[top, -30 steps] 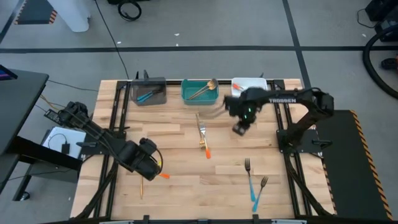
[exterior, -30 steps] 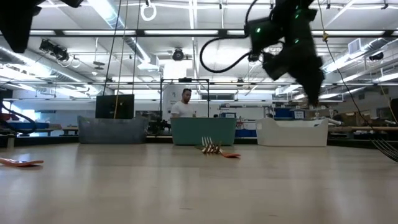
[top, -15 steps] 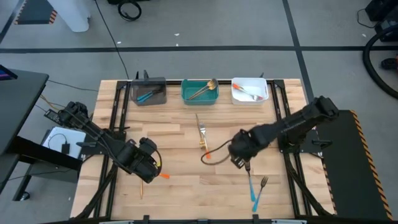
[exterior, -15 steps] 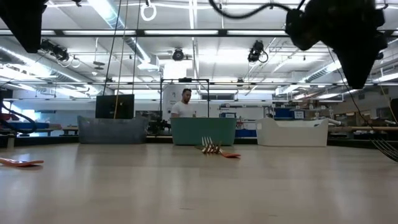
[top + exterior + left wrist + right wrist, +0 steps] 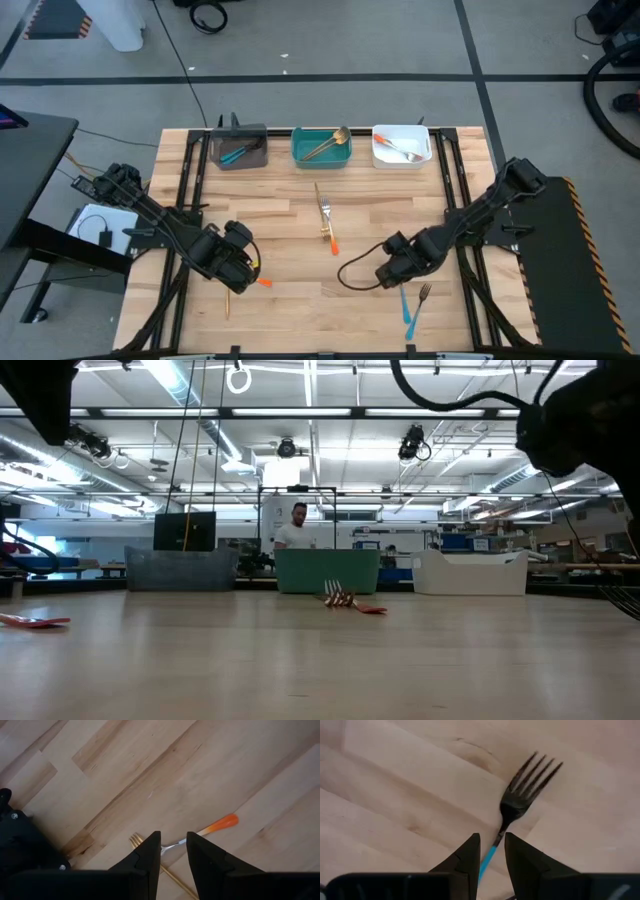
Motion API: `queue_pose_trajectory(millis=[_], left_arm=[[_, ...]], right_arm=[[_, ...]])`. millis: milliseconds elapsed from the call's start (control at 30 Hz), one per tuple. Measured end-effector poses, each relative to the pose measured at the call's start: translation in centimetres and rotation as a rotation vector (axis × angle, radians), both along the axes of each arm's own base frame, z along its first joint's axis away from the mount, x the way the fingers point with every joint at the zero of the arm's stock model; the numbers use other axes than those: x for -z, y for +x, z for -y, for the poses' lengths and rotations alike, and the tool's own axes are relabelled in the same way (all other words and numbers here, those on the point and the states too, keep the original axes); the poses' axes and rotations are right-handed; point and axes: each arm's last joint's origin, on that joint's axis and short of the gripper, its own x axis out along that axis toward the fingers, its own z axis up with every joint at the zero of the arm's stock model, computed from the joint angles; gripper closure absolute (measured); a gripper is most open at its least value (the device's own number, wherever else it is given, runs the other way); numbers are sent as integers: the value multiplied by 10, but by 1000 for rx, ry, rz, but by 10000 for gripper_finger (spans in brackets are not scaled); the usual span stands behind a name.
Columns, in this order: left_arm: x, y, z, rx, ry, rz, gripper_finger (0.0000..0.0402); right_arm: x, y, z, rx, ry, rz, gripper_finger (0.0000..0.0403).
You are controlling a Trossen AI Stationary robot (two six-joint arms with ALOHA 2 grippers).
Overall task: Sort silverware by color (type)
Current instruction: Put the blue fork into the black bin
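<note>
High view, right gripper (image 5: 397, 272) low over blue fork (image 5: 403, 300)

L gripper (image 5: 238, 262) sits over a fork (image 5: 200, 830) and a second utensil (image 5: 150, 855), both under its fingertips on the table (image 5: 290, 225). R gripper (image 5: 397, 268) sits over a fork (image 5: 522, 792), w/ another fork (image 5: 416, 306) just beside it. A fork pair (image 5: 326, 220) lies btwn the two grippers; three bins (image 5: 321, 146) well beyond.

wooden table (image 5: 290, 225), three bins (image 5: 320, 147), scattered forks (image 5: 326, 222)
</note>
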Motion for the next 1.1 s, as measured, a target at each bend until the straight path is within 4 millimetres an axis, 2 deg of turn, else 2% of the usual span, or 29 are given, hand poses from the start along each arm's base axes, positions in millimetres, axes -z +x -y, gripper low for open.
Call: queue_pose_trajectory(millis=[333, 467, 933, 1100], left_arm=[[0, 3, 2, 0, -22, 30, 299], [0, 3, 2, -1, -25, 35, 299], [0, 8, -4, -24, -24, 36, 299], [0, 9, -5, 3, -17, 31, 299]], right_arm=[[27, -20, -11, 93, 19, 7, 306], [37, -21, -13, 109, 73, 66, 306], [54, -27, -7, 149, 6, 37, 308], [63, -26, -8, 89, -8, -16, 331]])
